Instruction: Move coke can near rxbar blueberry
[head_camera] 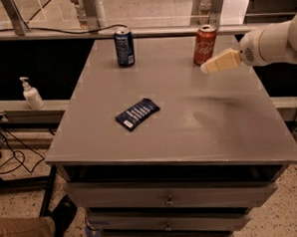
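The red coke can stands upright near the far right edge of the grey table. The rxbar blueberry, a flat dark navy wrapper with white text, lies left of the table's middle. My gripper, cream-coloured on a white arm, reaches in from the right and hovers just right of and in front of the coke can, close to it, holding nothing.
A dark blue soda can stands at the far left of the table. A soap dispenser sits on a ledge to the left. Drawers are under the tabletop. A person's shoe is at lower left.
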Tool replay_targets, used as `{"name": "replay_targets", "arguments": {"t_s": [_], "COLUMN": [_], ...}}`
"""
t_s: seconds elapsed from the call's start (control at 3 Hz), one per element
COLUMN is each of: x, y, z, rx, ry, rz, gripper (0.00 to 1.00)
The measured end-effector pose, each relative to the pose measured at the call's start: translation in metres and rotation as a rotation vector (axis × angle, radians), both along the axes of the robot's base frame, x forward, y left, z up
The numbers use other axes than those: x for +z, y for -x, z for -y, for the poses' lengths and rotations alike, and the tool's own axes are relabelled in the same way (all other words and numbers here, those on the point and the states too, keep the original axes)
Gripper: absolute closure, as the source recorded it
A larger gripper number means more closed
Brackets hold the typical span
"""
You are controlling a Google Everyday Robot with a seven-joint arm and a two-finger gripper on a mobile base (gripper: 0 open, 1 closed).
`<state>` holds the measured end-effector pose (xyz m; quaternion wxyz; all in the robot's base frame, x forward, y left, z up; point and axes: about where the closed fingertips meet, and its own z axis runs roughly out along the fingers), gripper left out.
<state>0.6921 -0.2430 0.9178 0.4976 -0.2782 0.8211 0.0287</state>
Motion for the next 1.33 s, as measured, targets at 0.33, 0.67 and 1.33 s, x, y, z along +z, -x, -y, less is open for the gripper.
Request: {"name": "replay_targets", "arguments": {"t_s": [0.33, 0.67, 1.33], "x": [-0.014, -0.026, -0.043], "y": [-0.033, -0.063, -0.117], "z": [-0.005, -0.015, -0.024], "rx": [0.0, 0.024, 0.058], "ry": [-0.056, -0.102, -0.173], "rz": [0.054, 0.077, 0.072], "gripper": [0.0, 0.0, 0.0]}}
